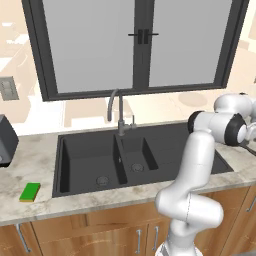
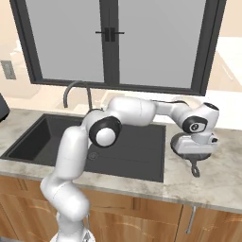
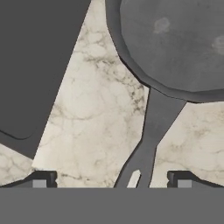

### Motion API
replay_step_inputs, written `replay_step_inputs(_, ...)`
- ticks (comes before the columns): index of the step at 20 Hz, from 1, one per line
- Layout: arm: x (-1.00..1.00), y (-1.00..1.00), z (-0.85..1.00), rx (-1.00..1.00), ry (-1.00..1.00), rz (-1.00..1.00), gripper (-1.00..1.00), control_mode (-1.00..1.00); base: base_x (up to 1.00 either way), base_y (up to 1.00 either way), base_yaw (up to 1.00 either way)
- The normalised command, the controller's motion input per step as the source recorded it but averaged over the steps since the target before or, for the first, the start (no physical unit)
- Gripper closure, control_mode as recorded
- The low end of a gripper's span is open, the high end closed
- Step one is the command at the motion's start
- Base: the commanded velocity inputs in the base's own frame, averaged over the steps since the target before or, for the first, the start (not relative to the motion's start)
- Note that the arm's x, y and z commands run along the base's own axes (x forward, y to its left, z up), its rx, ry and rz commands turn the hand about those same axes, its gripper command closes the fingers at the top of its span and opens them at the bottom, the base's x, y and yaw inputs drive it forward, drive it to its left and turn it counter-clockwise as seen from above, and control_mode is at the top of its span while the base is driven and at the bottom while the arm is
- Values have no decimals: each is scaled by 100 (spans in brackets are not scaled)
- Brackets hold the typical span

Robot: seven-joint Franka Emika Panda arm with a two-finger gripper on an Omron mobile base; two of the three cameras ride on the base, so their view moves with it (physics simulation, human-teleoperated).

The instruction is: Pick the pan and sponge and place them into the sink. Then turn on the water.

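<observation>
The dark grey pan point(image 3: 175, 43) lies on the marble counter just right of the black sink point(image 3: 39, 65), its handle point(image 3: 151, 135) pointing toward me. My gripper point(image 3: 111, 181) is open and hovers low over the handle, one fingertip point(image 3: 41, 180) on either side of it and clear of it. From the right base view the hand point(image 2: 194, 139) sits above the pan point(image 2: 178, 144), whose handle point(image 2: 194, 169) sticks out toward the counter's front. The green sponge point(image 1: 30, 192) lies on the counter left of the sink point(image 1: 90, 155). No water runs from the faucet point(image 1: 116, 107).
A dark appliance point(image 1: 5, 140) stands at the far left of the counter. The window is behind the faucet point(image 2: 75, 92). My arm stretches across the sink's drainboard point(image 2: 137, 151). Wooden cabinet fronts run below the counter edge.
</observation>
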Motion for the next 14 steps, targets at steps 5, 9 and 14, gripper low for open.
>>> replay_step_inputs(5,2,-5,-17,-2,-2,-1,-100,-100,0,0,0)
replay_step_inputs(9,5,-2,-17,-2,-1,-1,-100,-100,0,0,0)
replay_step_inputs(14,6,-2,-16,-1,-1,-2,-100,-100,0,0,0)
